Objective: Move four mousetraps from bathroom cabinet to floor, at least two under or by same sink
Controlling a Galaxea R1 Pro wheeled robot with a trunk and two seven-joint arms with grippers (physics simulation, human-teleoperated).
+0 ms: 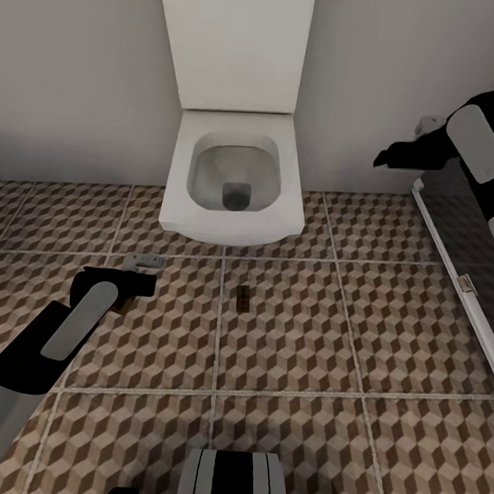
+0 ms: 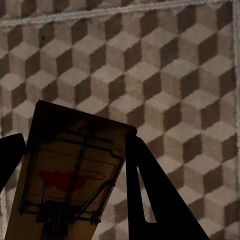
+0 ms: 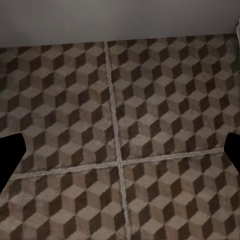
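One mousetrap [image 2: 70, 145], a tan board with dark wire and a red mark, is pinched between the fingers of my left gripper [image 2: 77, 172]. That left gripper [image 1: 137, 271] hangs low over the cube-patterned bathroom floor [image 1: 307, 338], left of the toilet's front. A second mousetrap [image 1: 242, 299] lies flat on the floor just in front of the toilet. My right gripper [image 1: 388, 157] is raised at the right near the wall; its fingers stand wide apart over bare bathroom floor [image 3: 150, 115]. The cabinet and the sink are out of view.
A white toilet [image 1: 233, 173] with its tall lid up stands against the back wall. A white-framed glass partition [image 1: 450, 267] runs along the right. My own base [image 1: 233, 480] shows at the bottom edge.
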